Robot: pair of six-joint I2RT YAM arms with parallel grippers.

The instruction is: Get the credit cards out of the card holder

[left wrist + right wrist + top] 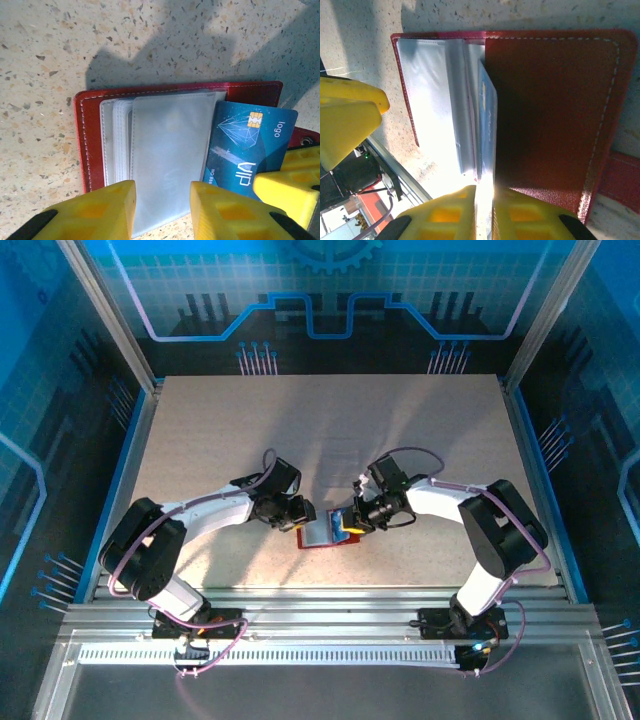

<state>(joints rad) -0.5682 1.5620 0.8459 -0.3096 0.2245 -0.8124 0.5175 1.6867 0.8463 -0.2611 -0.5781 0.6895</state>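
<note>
The red card holder [312, 543] lies open on the table between my two grippers. In the left wrist view its clear inner pockets [165, 150] face up inside the red cover [90, 145]. A blue credit card [250, 140] marked VIP sticks out of them to the right. My left gripper [162, 187] hovers open over a clear pocket, with nothing pinched. My right gripper [485, 192] meets the blue credit card [487, 115] edge-on. Its jaws stand a narrow slit apart with the card's edge in the slit. Its finger [290, 180] sits at the card's lower corner.
The holder's red tab [620, 175] lies flat on the speckled table [330, 430]. A metal rail [330, 605] runs along the near edge, a short way in front of the holder. Frame posts and blue panels [90, 440] wall the table on three sides.
</note>
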